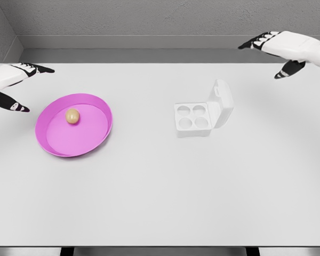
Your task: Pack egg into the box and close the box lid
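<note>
A tan egg (72, 116) lies in a shallow pink plate (98, 136) on the left half of the white table. A white egg box (192, 120) with several round hollows stands right of the middle, its lid (222, 102) raised on the right side. My left hand (18, 85) hovers at the left edge, left of the plate, fingers spread and holding nothing. Over the far right corner my right hand (269, 50) hangs high, fingers stretched out and holding nothing, well away from the box.
The white table (160, 202) fills the view, with its front edge along the bottom. A grey wall runs behind the far edge.
</note>
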Robot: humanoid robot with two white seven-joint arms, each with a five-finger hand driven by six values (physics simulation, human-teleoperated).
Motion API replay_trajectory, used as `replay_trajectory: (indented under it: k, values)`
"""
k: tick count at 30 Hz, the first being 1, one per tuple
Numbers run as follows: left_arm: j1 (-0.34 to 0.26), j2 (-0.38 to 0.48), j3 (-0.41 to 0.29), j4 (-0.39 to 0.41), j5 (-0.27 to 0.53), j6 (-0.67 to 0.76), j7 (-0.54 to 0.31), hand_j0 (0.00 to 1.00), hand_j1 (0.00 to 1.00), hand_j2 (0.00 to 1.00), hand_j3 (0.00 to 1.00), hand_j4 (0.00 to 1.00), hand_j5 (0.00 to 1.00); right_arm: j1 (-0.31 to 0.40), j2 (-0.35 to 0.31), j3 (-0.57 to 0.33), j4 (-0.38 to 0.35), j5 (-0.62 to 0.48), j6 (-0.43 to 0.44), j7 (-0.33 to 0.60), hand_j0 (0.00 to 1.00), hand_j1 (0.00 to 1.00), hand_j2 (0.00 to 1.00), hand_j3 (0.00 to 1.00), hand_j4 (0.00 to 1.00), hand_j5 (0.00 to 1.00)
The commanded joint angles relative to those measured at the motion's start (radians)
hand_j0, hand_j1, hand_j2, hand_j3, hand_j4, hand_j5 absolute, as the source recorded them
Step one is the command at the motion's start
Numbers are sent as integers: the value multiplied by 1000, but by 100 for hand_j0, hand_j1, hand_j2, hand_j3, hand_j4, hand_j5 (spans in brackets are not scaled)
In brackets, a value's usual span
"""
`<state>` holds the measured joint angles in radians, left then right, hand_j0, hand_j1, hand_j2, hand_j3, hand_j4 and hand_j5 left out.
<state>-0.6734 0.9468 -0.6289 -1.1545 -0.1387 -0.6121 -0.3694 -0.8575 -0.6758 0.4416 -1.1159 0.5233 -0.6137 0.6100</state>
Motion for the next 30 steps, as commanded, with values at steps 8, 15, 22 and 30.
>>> replay_trajectory:
  k: [8, 15, 22, 30]
  values:
    - [-137, -91, -181, 21, -104, 1, -129, 100, 100, 100, 100, 100, 100, 58, -166, -15, -15, -149, 3, 1, 100, 100, 100, 100, 100, 100]
    - [-163, -141, -186, 52, -182, 1, -215, 100, 100, 100, 100, 100, 100, 233, -283, -8, -147, -158, 3, 1, 100, 100, 100, 100, 100, 100]
    - [-163, -143, -198, 52, -216, 1, -215, 91, 91, 91, 91, 91, 91, 227, -245, 28, -179, -151, 3, 1, 100, 100, 100, 100, 100, 100]
    - [-181, -198, -196, 99, -268, 1, -220, 89, 89, 89, 89, 89, 89, 226, -231, 57, -208, -147, 3, 1, 100, 100, 100, 100, 100, 100]
